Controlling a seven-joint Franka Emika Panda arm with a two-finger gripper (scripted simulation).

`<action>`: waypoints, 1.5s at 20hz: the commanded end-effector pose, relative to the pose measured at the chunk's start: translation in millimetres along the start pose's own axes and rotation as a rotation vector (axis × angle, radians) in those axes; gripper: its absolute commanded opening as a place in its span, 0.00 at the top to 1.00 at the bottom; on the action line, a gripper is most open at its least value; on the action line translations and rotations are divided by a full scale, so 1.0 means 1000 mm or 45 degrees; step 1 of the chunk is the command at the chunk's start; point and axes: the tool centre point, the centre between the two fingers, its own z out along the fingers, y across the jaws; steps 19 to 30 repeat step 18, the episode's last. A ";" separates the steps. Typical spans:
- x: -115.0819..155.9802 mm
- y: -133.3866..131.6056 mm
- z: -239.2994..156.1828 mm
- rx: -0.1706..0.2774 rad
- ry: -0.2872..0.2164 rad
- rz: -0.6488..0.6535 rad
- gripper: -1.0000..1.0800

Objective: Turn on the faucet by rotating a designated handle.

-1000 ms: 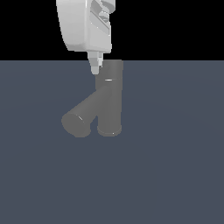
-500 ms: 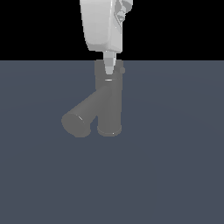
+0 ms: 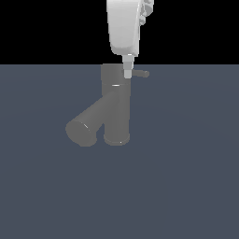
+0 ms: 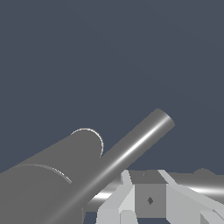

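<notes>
Hanging at the exterior view's upper centre, the claw [image 3: 127, 71] touches the faucet [image 3: 115, 105] cap beside the handle [image 3: 140, 73]; finger spacing unclear.

A dark grey faucet [image 3: 116, 109] stands up on the flat blue-grey counter [image 3: 186, 186]. A thick spout [image 3: 87, 123] slants down toward the exterior view's left. A thin handle [image 3: 140, 73] sticks out toward the exterior view's right. The white pincer [image 3: 127, 70] hangs from above, its tip at the handle by the faucet's top.
</notes>
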 end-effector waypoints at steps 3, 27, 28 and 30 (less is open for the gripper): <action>0.029 -0.017 0.000 0.009 -0.001 0.046 1.00; 0.068 -0.049 0.000 0.008 -0.003 0.070 1.00; 0.068 -0.049 0.000 0.008 -0.003 0.070 1.00; 0.068 -0.049 0.000 0.008 -0.003 0.070 1.00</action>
